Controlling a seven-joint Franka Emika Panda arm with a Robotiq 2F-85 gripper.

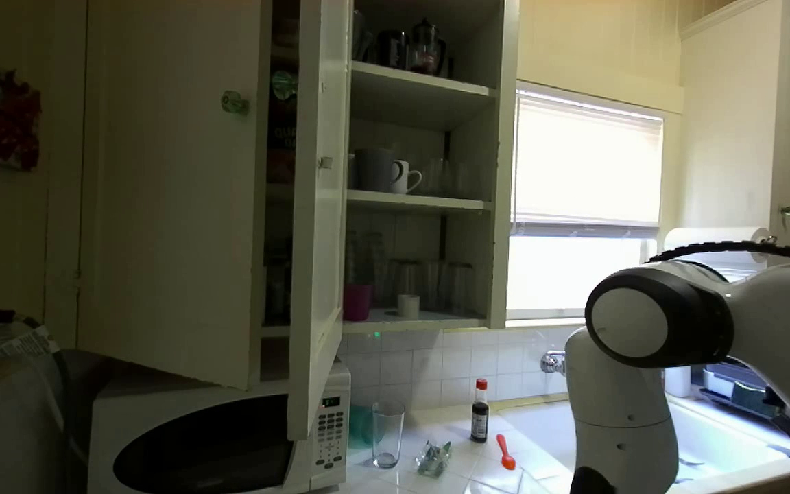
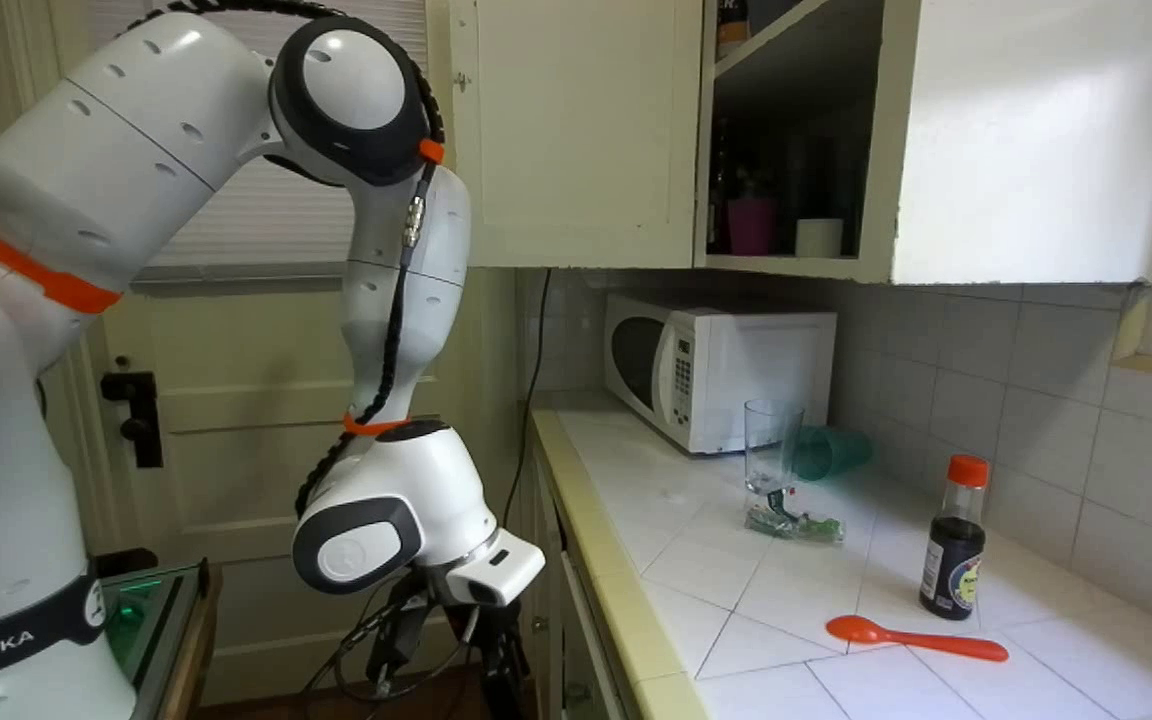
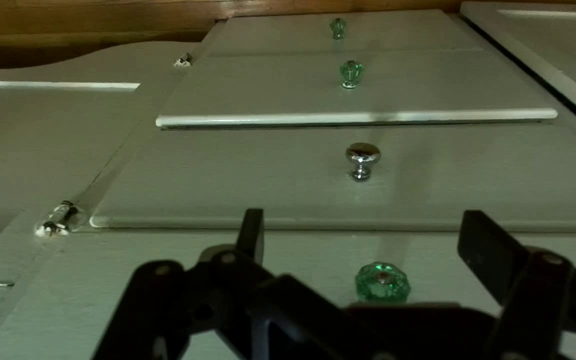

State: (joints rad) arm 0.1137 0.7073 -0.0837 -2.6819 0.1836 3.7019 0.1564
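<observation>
My gripper (image 3: 363,220) is open and empty in the wrist view, its two black fingers wide apart. It faces pale drawer fronts. A green glass knob (image 3: 382,282) shows between the fingers, apart from both, on the nearest drawer front (image 3: 308,260). A chrome knob (image 3: 363,159) is on the drawer front beyond, and more green glass knobs (image 3: 351,73) (image 3: 337,28) lie farther off. In an exterior view the gripper (image 2: 451,650) hangs low beside the counter's front edge (image 2: 601,560); its fingers are partly hidden by cables and shadow.
The tiled counter (image 2: 686,570) holds a microwave (image 2: 766,370), clear glass (image 2: 771,445), green cup (image 2: 831,452), crumpled clear packet (image 2: 796,525), red-capped sauce bottle (image 2: 954,560) and orange spoon (image 2: 921,638). An open cabinet door (image 1: 316,226) stands out above. The sink (image 1: 717,446) is beside the arm.
</observation>
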